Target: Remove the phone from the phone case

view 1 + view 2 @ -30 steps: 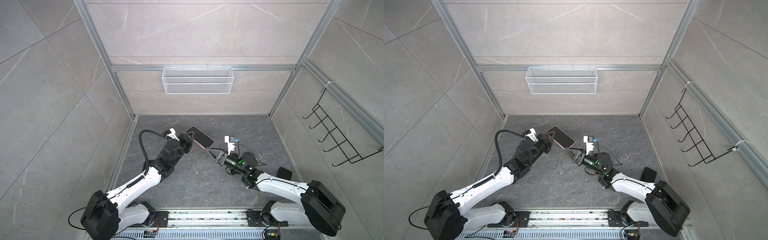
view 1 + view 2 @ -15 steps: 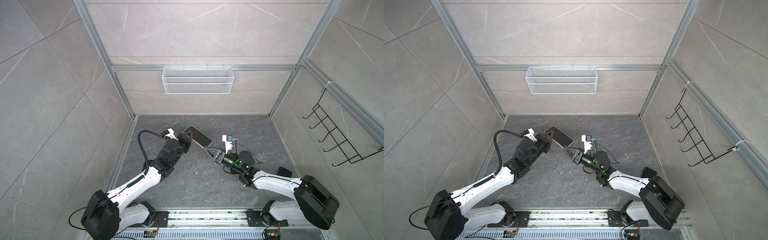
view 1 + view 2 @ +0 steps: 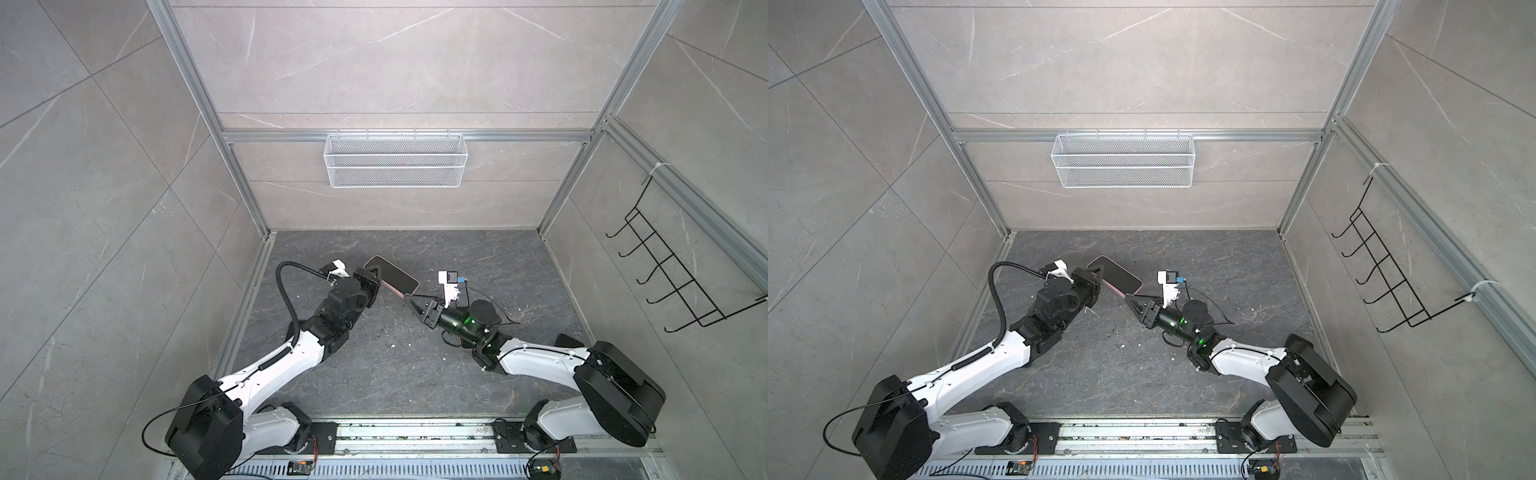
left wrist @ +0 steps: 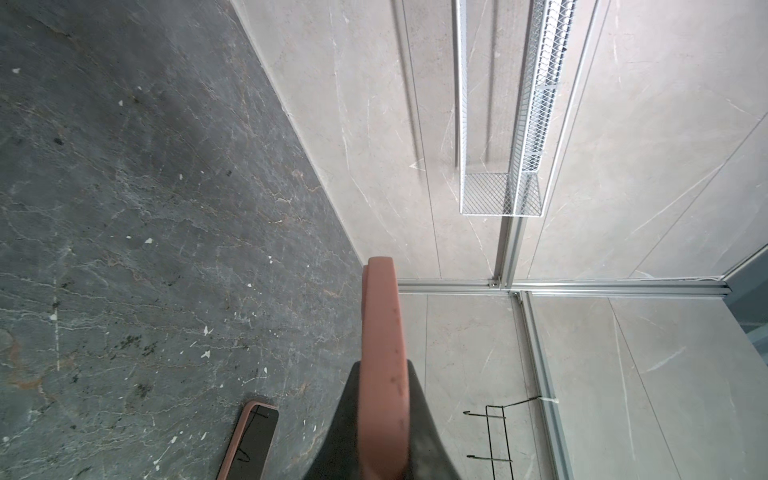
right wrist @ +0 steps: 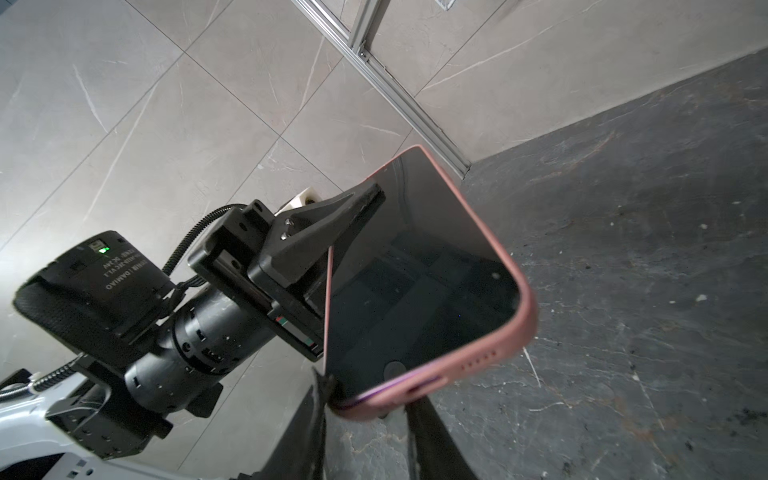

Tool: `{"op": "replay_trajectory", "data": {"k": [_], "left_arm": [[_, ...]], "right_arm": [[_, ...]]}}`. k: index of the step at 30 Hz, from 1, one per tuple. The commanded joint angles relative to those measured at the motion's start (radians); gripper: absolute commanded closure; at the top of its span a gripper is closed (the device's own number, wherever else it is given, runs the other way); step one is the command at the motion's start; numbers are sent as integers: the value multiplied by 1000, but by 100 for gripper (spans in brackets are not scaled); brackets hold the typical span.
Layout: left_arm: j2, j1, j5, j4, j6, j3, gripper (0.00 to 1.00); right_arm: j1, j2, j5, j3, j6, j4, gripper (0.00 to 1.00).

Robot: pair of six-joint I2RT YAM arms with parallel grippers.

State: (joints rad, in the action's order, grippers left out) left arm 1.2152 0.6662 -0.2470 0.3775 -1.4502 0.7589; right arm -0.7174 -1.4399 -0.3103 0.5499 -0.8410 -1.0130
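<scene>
**A:** How far along is it?

**B:** Barely started, I'd judge. The phone (image 3: 392, 276) sits fully inside the pink phone case (image 5: 490, 353), with no corner peeled off. It is held tilted in the air above the desk (image 3: 415, 374).

**A:** Who has it?

**B:** The left gripper (image 3: 374, 275) is pinching it, one finger flat on the screen. The right gripper (image 3: 409, 299) straddles the bottom corner by the charging port. I cannot tell whether it bites yet.

**A:** What's left?

**B:** All of it: peel the rim, then slide the phone free.

**A:** Room to move?

**B:** The left wall (image 3: 124, 208) and its frame post (image 3: 232, 166) stand near. The middle of the desk is open, so I'd pull that way
</scene>
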Motion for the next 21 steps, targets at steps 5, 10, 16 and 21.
{"op": "replay_trajectory", "data": {"k": [5,10,16,21], "left_arm": [[-26,24,82,149,-59,92,100],[-18,24,86,150,-67,102,100],[-26,24,88,147,-65,105,100],[-33,23,91,155,-71,103,100]], "right_arm": [[-34,-70,190,40,142,193,66],[-51,-74,269,55,190,261,66],[-52,-85,330,46,208,292,66],[-52,-105,369,59,212,330,66]]}}
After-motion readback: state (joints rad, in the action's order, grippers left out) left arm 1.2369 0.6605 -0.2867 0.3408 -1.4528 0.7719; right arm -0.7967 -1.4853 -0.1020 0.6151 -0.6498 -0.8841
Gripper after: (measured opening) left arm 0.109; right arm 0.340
